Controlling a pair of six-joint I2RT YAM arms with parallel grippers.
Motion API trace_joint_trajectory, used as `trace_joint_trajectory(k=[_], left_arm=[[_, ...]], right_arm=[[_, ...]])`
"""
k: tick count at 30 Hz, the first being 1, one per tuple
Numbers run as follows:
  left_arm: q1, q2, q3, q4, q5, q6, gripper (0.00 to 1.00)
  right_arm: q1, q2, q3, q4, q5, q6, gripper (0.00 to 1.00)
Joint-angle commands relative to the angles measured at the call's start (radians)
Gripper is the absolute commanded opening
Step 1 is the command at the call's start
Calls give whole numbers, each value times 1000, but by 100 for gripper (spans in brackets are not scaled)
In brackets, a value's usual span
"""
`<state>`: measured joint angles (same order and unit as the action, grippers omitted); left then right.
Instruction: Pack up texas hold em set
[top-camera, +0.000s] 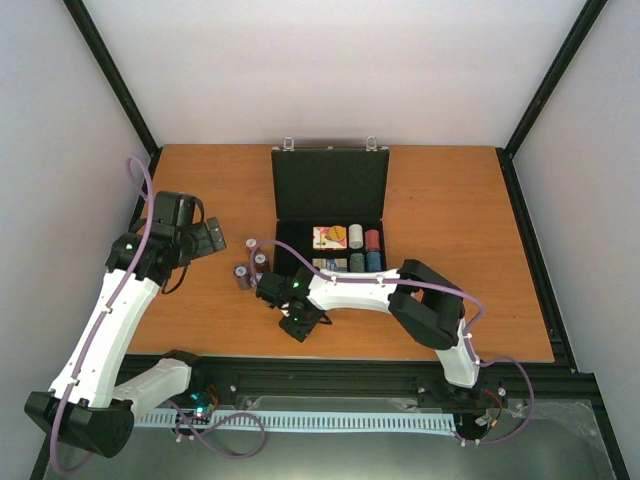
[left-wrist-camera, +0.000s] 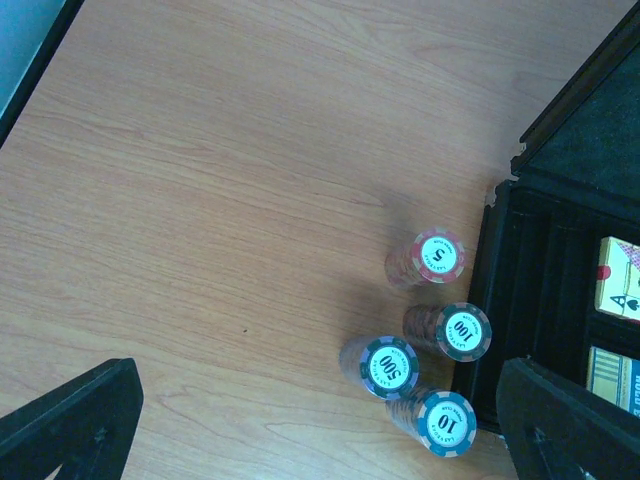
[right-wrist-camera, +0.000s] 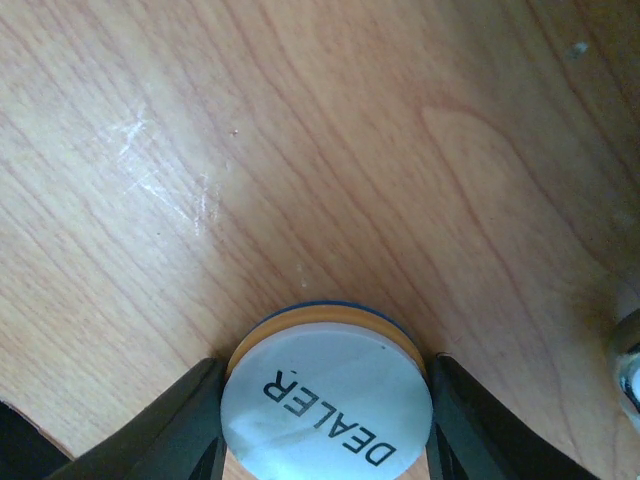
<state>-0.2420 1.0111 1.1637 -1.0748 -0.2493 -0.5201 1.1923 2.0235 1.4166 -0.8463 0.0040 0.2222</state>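
Your R jaws are clamped on the white-topped, orange-rimmed DEALER disc (right-wrist-camera: 328, 400), low over the worktop (top-camera: 450, 200), just in front of the open black case (top-camera: 330, 185). L jaws are wide apart, holding over the worktop left of the case. Four chip stacks (left-wrist-camera: 462, 331) stand just beside the case's left edge. Cards (top-camera: 329, 237) & more chips (top-camera: 364, 250) sit in its tray.

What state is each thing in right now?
case, open, lid raised
dealer disc, clamped in the right gripper
left gripper, open, empty
four chip stacks, upright on the table beside the case
two card decks, lying in the case
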Motion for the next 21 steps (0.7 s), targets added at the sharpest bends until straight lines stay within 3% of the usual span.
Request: trace_joint_trajectory(k=[1, 11, 21], left_arm=[[3, -29, 1, 15, 3, 10, 100], [3, -42, 2, 12, -13, 9, 100], [3, -47, -7, 13, -19, 9, 100]], right_arm=[[12, 6, 17, -85, 25, 2, 29], [-36, -58, 119, -194, 143, -22, 29], [-254, -55, 186, -143, 161, -86, 30]])
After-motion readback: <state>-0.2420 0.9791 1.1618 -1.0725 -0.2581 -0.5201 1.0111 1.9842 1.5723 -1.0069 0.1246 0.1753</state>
